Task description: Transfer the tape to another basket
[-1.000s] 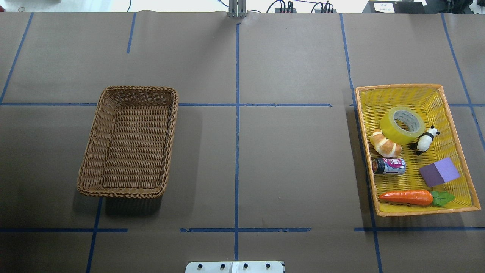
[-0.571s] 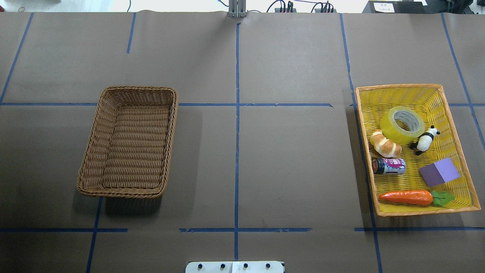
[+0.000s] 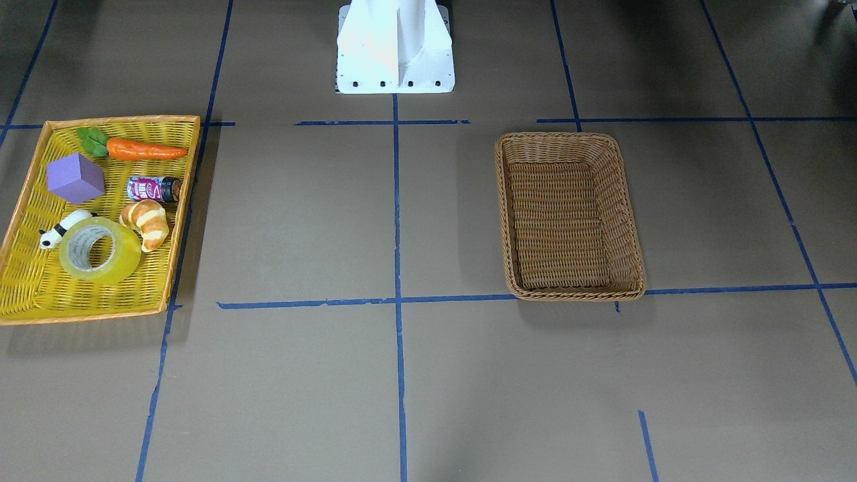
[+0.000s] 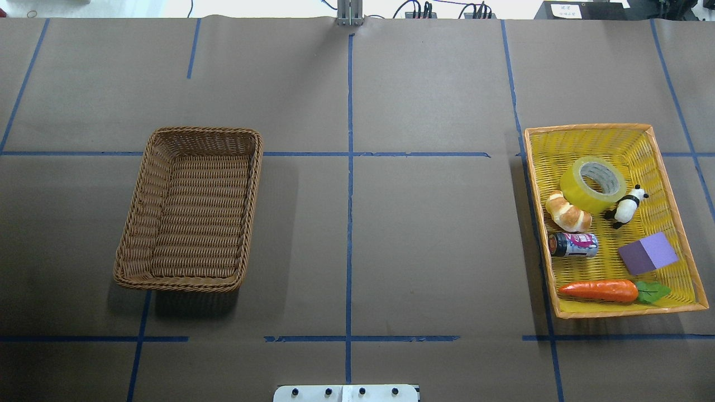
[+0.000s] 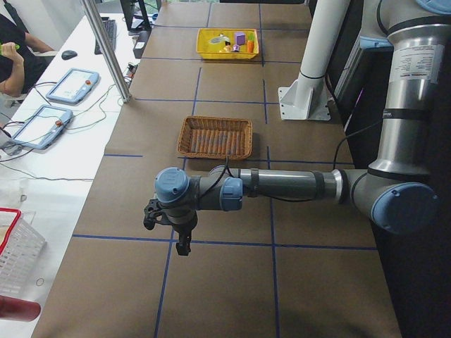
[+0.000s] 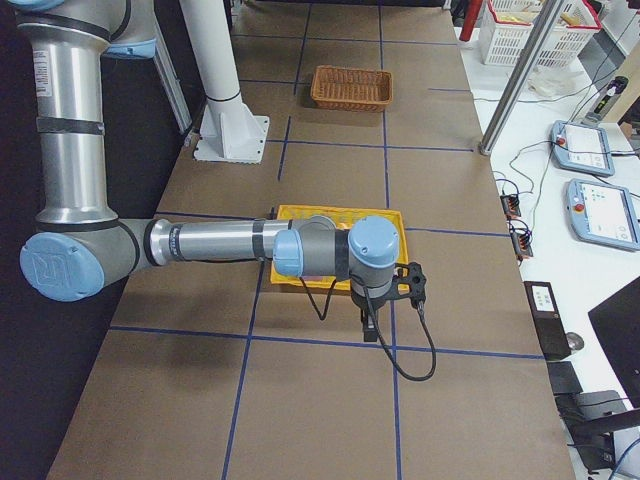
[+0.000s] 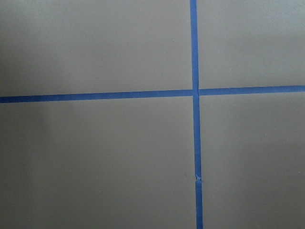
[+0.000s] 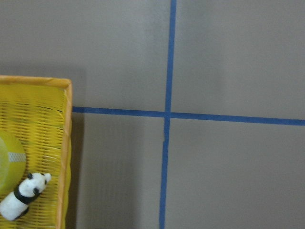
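The tape point(image 4: 593, 184), a wide yellow translucent roll, lies in the far part of a shallow yellow tray point(image 4: 586, 127) on the table's right; it also shows in the front view point(image 3: 100, 251) and at the right wrist view's left edge point(image 8: 7, 162). The brown wicker basket point(image 4: 252, 184) stands empty on the left point(image 3: 569, 136). My left gripper point(image 5: 182, 239) hangs over bare table beyond the basket's outer side. My right gripper point(image 6: 370, 325) hangs just outside the tray's outer edge. They show only in the side views, so I cannot tell whether they are open or shut.
The tray also holds a toy croissant point(image 4: 568, 211), a panda figure point(image 4: 627, 207), a small can point(image 4: 574, 244), a purple block point(image 4: 648, 253) and a carrot point(image 4: 600, 290). The white robot base point(image 3: 395, 47) stands at the near middle edge. Blue tape lines cross the brown table.
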